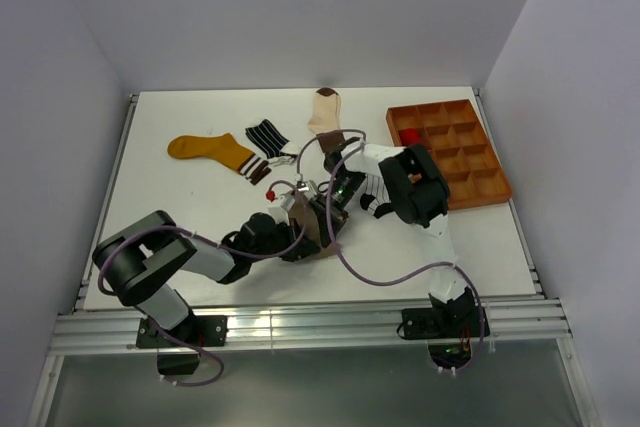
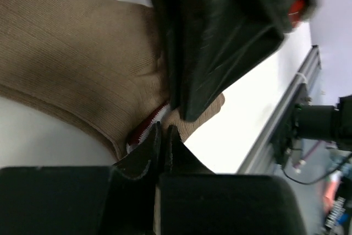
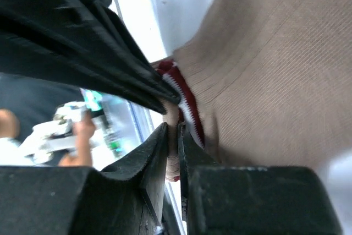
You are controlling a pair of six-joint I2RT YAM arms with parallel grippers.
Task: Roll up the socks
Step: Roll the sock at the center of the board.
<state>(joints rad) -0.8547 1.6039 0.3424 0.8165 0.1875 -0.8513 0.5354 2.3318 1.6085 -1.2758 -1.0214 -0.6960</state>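
I can read no text, label, brand, number or sign in any of my three views. The taupe sock [image 2: 71, 53] shows only plain knit and a red-and-white striped cuff, no lettering. The brown tray [image 1: 470, 162] carries no marking I can make out. The clutter past the table edge in both wrist views is too blurred for me to read.
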